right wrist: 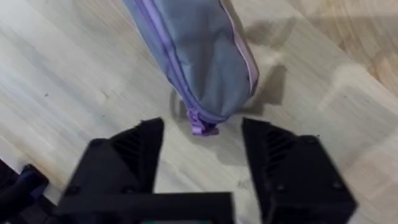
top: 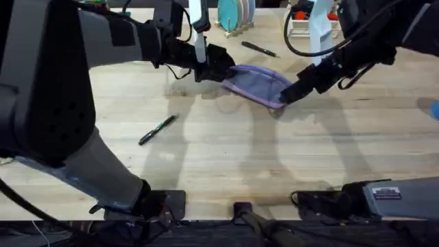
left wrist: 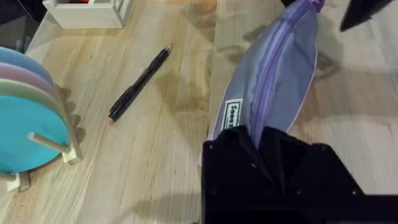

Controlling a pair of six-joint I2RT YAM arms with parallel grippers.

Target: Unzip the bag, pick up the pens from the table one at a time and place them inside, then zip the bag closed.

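The lavender bag (top: 257,81) is held up above the table (top: 226,158) at the back middle, its zipper shut along the top. My left gripper (top: 218,65) is shut on the bag's left end (left wrist: 267,81). At the bag's right end my right gripper (top: 289,92) stands open, and the small purple zipper tab (right wrist: 204,128) hangs between its fingers (right wrist: 134,152) without touching them. One black pen with a green mark (top: 156,129) lies at the front left. A second pen (top: 259,49) lies behind the bag, and it also shows in the left wrist view (left wrist: 140,84).
A rack of round coloured plates (top: 233,15) stands at the back middle, close to the second pen (left wrist: 31,118). A white rack (top: 305,24) stands at the back right. The table's front half is bare wood.
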